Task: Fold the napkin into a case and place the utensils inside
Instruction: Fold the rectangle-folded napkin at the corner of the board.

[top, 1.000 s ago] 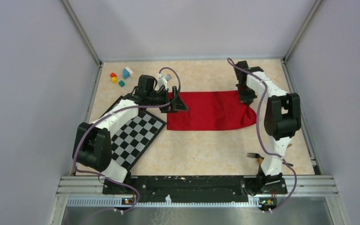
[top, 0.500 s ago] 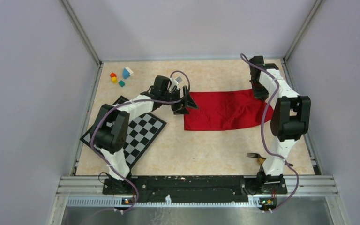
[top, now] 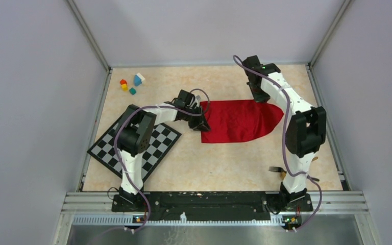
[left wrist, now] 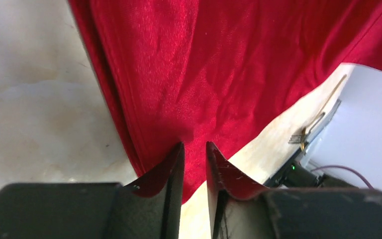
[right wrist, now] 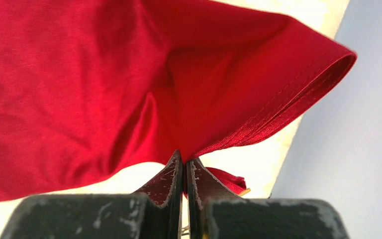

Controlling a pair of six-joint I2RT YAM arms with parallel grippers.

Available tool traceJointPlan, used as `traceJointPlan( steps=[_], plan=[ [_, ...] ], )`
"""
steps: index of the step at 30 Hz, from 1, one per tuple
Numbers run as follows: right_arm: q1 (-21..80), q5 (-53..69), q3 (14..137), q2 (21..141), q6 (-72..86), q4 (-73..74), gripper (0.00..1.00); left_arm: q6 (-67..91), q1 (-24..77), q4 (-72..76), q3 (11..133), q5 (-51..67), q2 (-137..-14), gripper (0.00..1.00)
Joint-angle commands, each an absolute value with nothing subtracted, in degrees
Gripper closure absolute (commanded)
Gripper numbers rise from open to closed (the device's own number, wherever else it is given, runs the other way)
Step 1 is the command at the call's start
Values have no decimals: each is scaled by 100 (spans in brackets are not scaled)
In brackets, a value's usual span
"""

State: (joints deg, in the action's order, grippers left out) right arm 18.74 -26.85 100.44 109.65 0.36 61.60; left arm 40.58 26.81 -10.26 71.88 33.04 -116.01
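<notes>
The red napkin [top: 240, 121] lies folded mid-table, its right end rounded. My left gripper [top: 203, 125] is low at the napkin's left near corner. In the left wrist view its jaws [left wrist: 194, 145] stand a narrow gap apart, with the red napkin [left wrist: 204, 74] and bare table showing between the tips. My right gripper [top: 258, 95] is at the far right corner, shut [right wrist: 185, 157] on a raised fold of the napkin [right wrist: 129, 89]. The dark fork [top: 275, 169] lies near the right arm's base. The spoon's tan handle [left wrist: 334, 89] shows beside the fork [left wrist: 296, 139].
A black-and-white checkered mat [top: 153, 148] lies at the left, partly under the left arm. Small coloured blocks [top: 131, 84] sit at the far left corner. Grey walls [top: 41, 102] enclose the table on three sides.
The right gripper rose, lifting the napkin's corner. The left gripper dropped to the left near corner and its jaws narrowed from wide open to a small gap.
</notes>
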Motion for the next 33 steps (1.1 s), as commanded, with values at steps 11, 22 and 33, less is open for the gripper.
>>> traceJointPlan(
  steps=[11, 22, 33],
  plan=[
    [3193, -1189, 11457, 12014, 905, 6433, 100, 3899, 2705, -1353, 7176, 2775, -11860, 77],
    [3208, 636, 10868, 11988, 1512, 5295, 100, 3923, 2700, -1244, 7091, 2804, -11815, 81],
    [3238, 1181, 10454, 12074, 1846, 4634, 100, 3915, 2705, -1229, 7046, 2764, -11762, 82]
  ],
)
